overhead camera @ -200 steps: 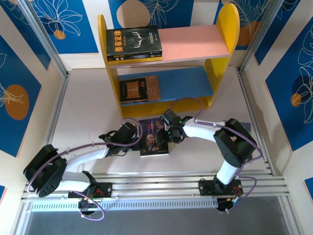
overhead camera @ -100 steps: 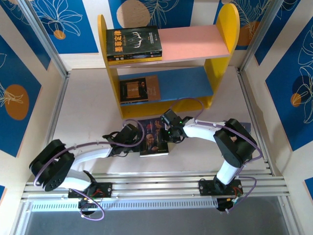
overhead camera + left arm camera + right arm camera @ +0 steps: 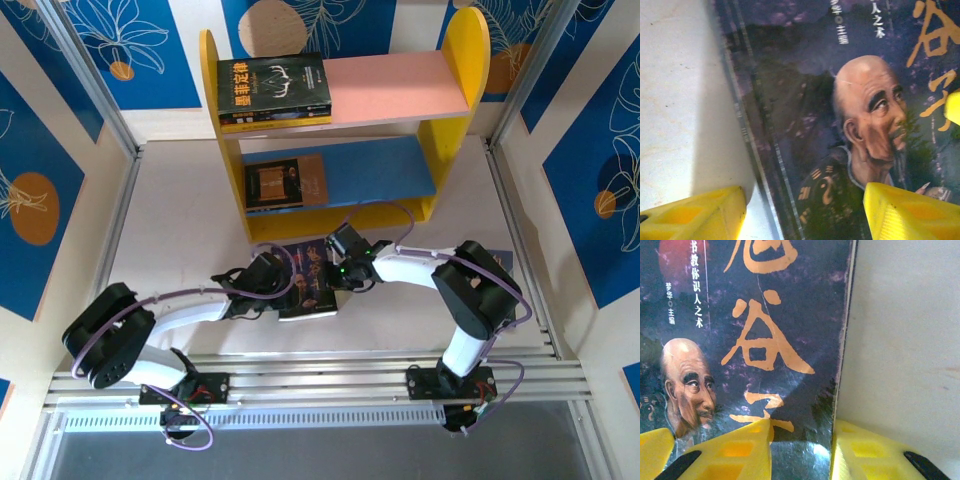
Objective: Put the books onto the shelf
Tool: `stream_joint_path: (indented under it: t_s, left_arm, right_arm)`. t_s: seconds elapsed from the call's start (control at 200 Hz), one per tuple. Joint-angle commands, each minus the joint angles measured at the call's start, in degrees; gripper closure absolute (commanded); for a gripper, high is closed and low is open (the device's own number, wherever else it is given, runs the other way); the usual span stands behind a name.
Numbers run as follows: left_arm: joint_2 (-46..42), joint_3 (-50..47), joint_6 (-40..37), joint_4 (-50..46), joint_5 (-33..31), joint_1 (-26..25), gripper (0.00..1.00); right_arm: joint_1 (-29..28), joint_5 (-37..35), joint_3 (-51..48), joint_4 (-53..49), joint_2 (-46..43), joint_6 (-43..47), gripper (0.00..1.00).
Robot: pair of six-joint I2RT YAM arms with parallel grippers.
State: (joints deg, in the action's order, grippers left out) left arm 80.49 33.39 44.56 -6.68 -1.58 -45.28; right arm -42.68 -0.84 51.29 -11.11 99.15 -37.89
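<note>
Item: dark book (image 3: 315, 290). Your right jaws narrowed onto its edge, shifting it; left jaws stayed half-open astride the opposite edge, gripping nothing. Pickup for the shelf (image 3: 458, 60) had begun.

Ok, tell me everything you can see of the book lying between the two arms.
The book is a thin paperback: glossy dark purple-black cover, orange Chinese title, portrait of a bald, bearded old man. It lies face up, slightly askew, on the table before the shelf. The left tool stands open astride its left edge; the right tool straddles its right edge, one finger on the creased-looking cover.
</note>
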Motion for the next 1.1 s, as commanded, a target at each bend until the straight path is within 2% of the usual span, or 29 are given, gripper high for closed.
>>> stream_joint_path:
  t_s: [0.0,0.135,0.37,0.75,1.096]
  left_arm:
    - [2.33,0.22,0.09,3.08,3.65,-0.47,0.35]
    - [0.81,0.29,0.1,3.13,3.44,-0.48,0.35]
    - [-2.45,0.47,-0.42,0.79,1.9,-0.48,0.36]
    - [-5.18,-0.03,-0.61,0.7,1.76,-0.5,0.41]
    - [-8.66,-0.25,-1.12,-0.27,0.8,-0.5,0.61]
  right_arm:
    - [-4.38,9.3,-3.09,4.09,7.01,-1.47,0.73]
    - [-5.37,10.75,-2.74,5.53,7.8,-2.15,0.74]
    - [-5.57,8.63,-2.45,3.96,7.82,-2.01,0.72]
    - [-5.44,7.66,-2.39,3.04,6.58,-1.78,0.57]
    - [-5.23,6.4,-2.31,1.8,5.53,-1.4,0.49]
